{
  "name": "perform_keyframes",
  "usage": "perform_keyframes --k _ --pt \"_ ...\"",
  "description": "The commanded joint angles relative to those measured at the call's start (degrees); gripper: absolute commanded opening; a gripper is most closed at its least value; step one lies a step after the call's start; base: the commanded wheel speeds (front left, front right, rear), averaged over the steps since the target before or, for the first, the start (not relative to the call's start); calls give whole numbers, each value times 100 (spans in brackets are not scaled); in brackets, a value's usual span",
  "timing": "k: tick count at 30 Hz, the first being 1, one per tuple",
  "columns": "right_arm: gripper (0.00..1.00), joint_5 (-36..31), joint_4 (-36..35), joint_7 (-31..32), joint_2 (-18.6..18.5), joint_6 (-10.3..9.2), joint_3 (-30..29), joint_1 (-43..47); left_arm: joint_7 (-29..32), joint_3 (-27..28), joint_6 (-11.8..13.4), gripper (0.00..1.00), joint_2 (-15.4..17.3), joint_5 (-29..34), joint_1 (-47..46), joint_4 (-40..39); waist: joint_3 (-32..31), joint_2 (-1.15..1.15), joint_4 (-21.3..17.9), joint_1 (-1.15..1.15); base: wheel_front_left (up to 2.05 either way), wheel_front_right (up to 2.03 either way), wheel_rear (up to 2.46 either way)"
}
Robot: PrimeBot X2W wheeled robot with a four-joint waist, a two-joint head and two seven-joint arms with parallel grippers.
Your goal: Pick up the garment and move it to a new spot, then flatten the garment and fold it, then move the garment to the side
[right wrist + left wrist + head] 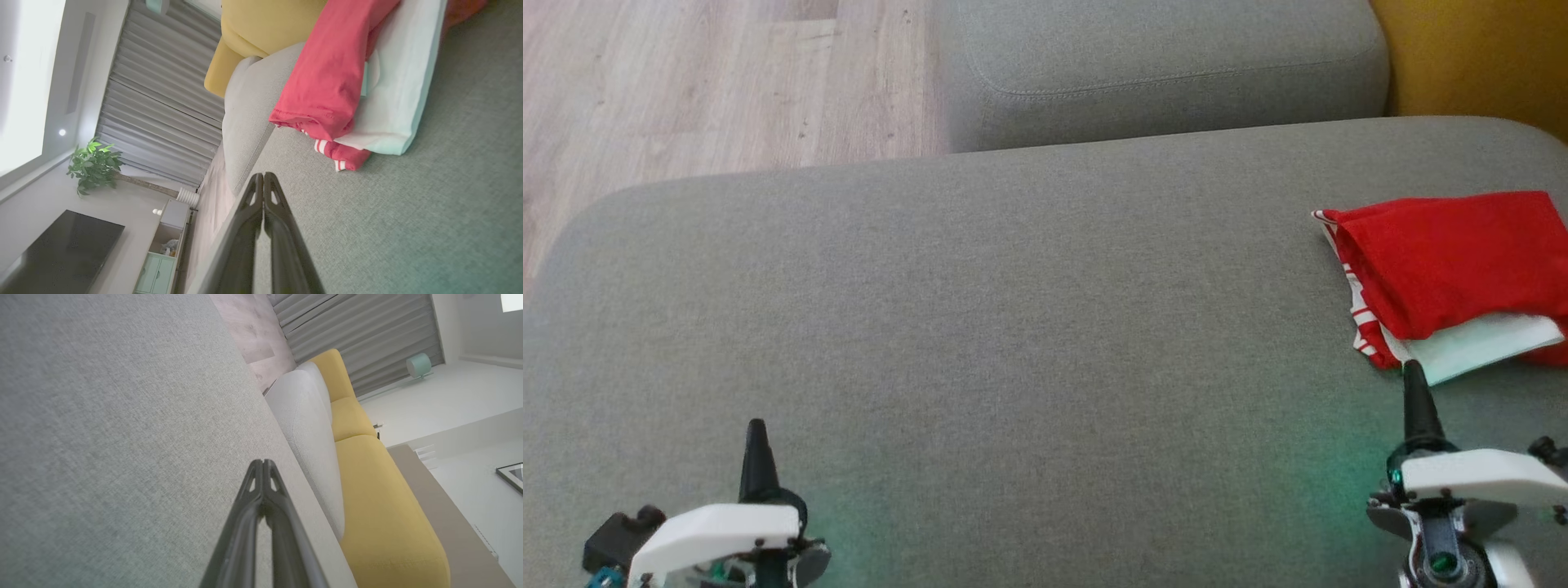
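Observation:
The garment [1450, 265] is a folded red piece with white panels and red-and-white striped trim, lying at the right edge of the grey sofa cushion [1013, 327]. In the right wrist view the garment [335, 77] lies just beyond the fingers. My right gripper [1413, 371] is shut with nothing in it, and its tip stands right at the garment's near white edge. My left gripper [757, 429] is shut and empty at the lower left, far from the garment. Both show fingers pressed together in the wrist views, the left gripper [263, 463] and the right gripper [263, 176].
A second grey cushion [1160, 65] sits behind the first, with a yellow seat [1478, 57] at the far right. Wooden floor [711, 82] lies at the upper left past the cushion's edge. Wide bare cushion surface stretches between the two grippers.

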Motion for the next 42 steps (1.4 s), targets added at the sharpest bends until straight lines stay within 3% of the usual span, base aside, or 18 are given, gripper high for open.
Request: perform_keyframes --k 1,42 --pt "0 155 -226 31 -25 -2 52 -306 35 195 -33 0 18 -121 -338 -211 1 0 0 0 0 0 0" --pt "0 2863 -518 705 -30 -4 -266 -365 726 762 -328 0 26 -2290 -468 -354 38 0 -30 0 0 0 0"
